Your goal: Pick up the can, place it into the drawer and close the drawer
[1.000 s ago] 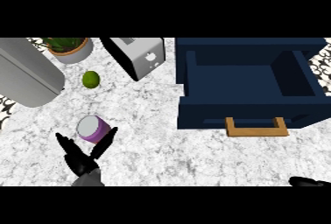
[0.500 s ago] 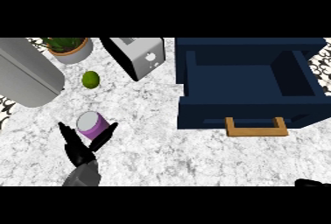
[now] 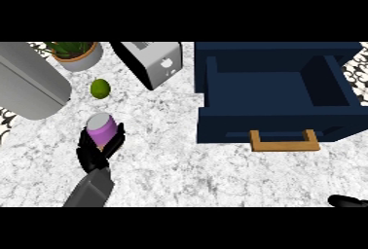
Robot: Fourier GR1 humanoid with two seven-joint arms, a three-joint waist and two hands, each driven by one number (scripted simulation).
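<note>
The desk [image 3: 215, 170] is white and speckled, and many things sit on it. The biggest thing is the drawer [image 3: 277, 99], dark blue, at the far right. It is pulled open, and its tan handle [image 3: 284, 142] points to the near side. A big grey tub [image 3: 28, 82] lies at the far left. A toaster [image 3: 152, 62] stands in the far middle, and a plant pot [image 3: 75, 53] is to its left. The can [image 3: 101, 128] is at the left, well apart from the drawer. It is purple with a pale round top. It looks small, hard and light, so it should not bend or break. Its smooth round side may slip, so the best place to hold it is round the middle, fingers on one side and thumb on the other. The left hand [image 3: 97, 151] has it just that way. It comes up from the near edge, with black fingers curled round the can from both sides and from below. A lime [image 3: 100, 88] sits just past the can, on the far side. Only a bit of the right hand [image 3: 348, 200] shows at the near right corner, too little to tell if it is open or closed.
</note>
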